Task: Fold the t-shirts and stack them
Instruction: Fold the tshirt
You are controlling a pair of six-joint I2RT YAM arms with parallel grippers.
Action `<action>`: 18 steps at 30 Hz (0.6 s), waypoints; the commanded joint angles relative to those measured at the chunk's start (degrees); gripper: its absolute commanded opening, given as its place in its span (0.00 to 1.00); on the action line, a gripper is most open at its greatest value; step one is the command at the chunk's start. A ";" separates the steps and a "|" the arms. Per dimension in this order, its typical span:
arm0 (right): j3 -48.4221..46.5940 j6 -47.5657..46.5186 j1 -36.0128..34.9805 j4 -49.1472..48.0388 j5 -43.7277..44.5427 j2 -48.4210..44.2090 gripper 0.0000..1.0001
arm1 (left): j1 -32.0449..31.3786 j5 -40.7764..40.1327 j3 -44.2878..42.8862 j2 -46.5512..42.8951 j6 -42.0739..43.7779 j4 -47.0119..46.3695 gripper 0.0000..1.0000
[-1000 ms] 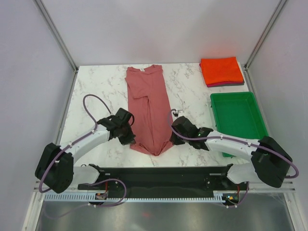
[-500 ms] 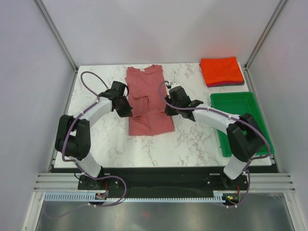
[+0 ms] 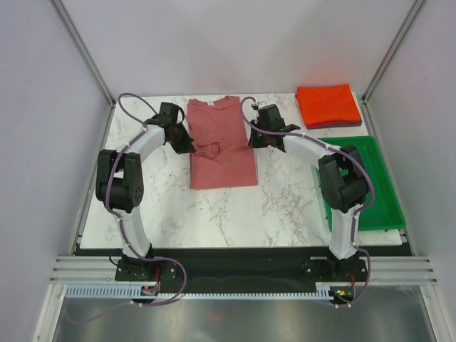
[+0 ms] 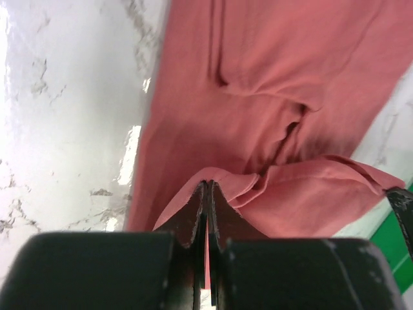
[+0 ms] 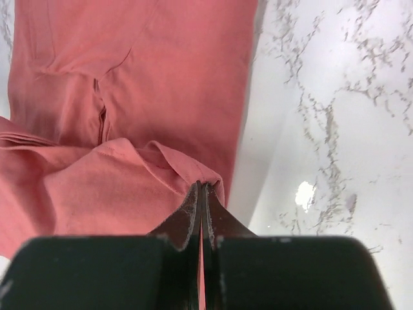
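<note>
Both of my tools are clamped on cloth. My left gripper (image 4: 206, 188) pinches 1 corner of the hem of the rose-red t-shirt (image 3: 222, 160), and my right gripper (image 5: 202, 188) pinches the other corner. The shirt lies on the marble table (image 3: 285, 203), towards the far edge and left of centre, collar pointing away from me. It is already narrowed to a long strip with the sleeves tucked in. I hold the hem doubled over the body, about halfway up towards the collar, so I judge the crosswise fold to be in hand but not laid down.

At the far right corner, 2 tees are folded and stacked, the orange-red t-shirt (image 3: 328, 103) on top and the maroon t-shirt (image 3: 338, 125) showing only as an edge beneath it. The green tray (image 3: 354, 174) sits just in front of them.

What remains, as I judge it:
- set this hem down near the collar and let go
- possibly 1 more fold
- carry the square onto the stack as tee number 3
</note>
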State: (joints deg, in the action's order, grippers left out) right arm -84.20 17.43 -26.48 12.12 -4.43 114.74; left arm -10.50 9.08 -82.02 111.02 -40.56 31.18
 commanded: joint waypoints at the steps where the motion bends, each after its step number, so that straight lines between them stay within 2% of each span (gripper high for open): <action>1: -3.68 -1.79 0.64 0.01 -2.25 0.14 0.00 | 0.83 3.05 -3.94 0.34 1.53 -1.38 0.02; 8: -3.68 -2.40 0.73 0.10 -0.85 -1.01 0.00 | 1.97 2.78 -4.02 -1.51 0.48 -1.47 0.02; 18: -4.30 -1.26 1.17 -0.78 0.03 0.05 0.00 | 4.88 3.84 -4.29 0.86 -1.10 -1.65 0.02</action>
State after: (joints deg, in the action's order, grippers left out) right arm -86.19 16.25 -25.47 12.93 -5.13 114.93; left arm -6.07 12.05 -84.29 111.09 -40.64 30.72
